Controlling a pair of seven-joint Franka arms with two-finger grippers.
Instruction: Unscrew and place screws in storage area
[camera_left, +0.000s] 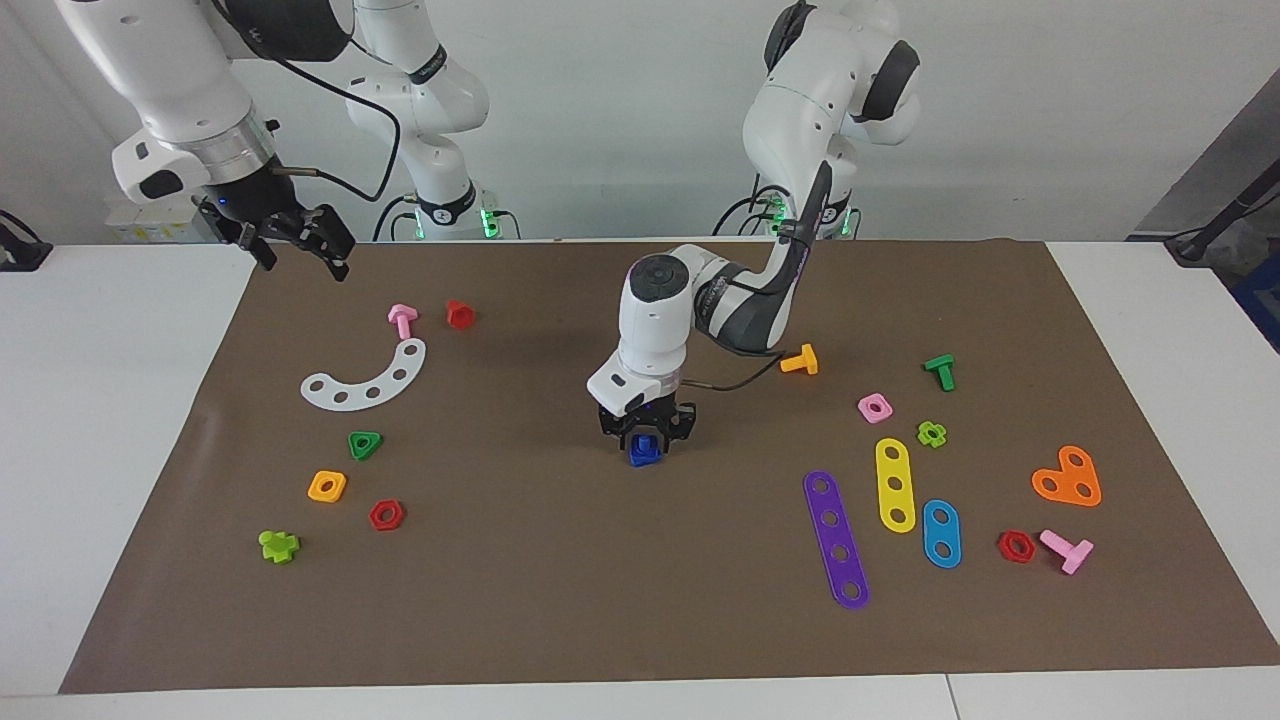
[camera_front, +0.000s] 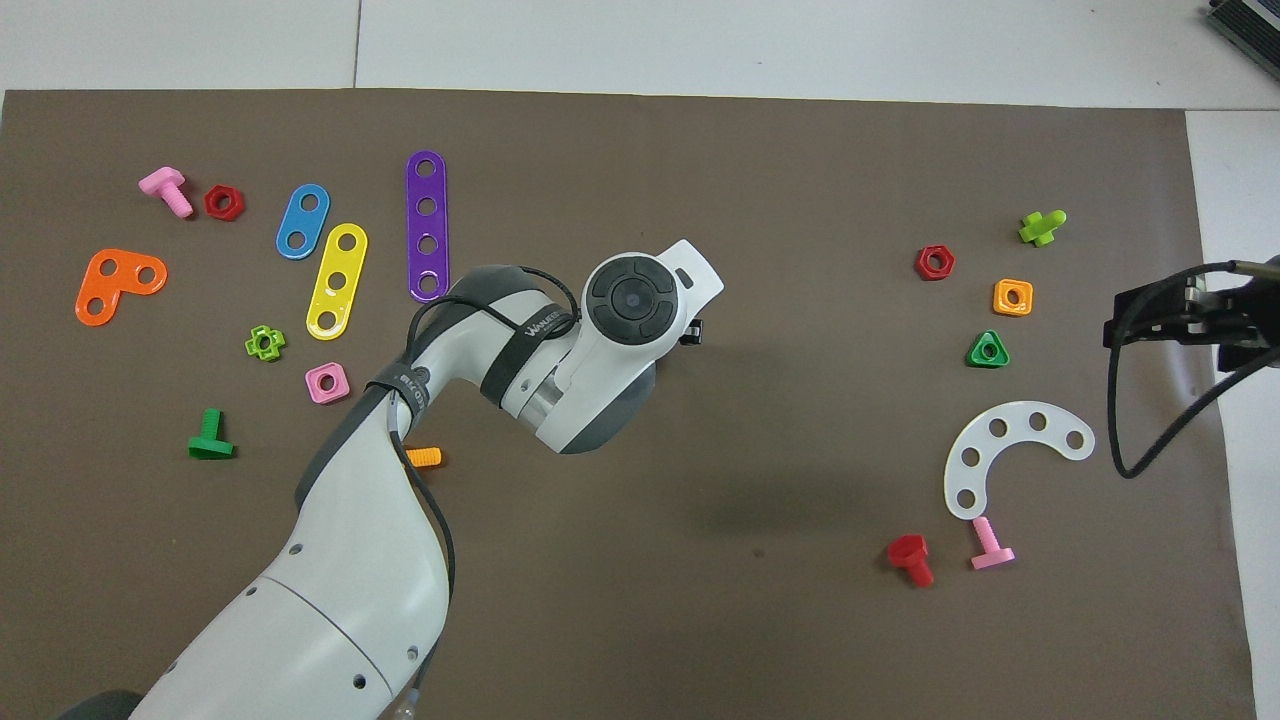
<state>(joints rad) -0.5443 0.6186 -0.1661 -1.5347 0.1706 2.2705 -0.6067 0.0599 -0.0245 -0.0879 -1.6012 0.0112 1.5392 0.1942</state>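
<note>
The dark-blue screw, bolt and nut still joined, sits on the brown mat near its middle. My left gripper points straight down onto it, and the fingers are closing around it but are not yet shut on it. In the overhead view the left wrist hides the blue piece. My right gripper waits open and empty, raised over the mat's edge at the right arm's end. It also shows in the overhead view.
The green triangular nut, an orange square nut, a red hex nut and a white curved plate lie toward the right arm's end. The pink square nut, an orange bolt and a purple strip lie toward the left arm's end.
</note>
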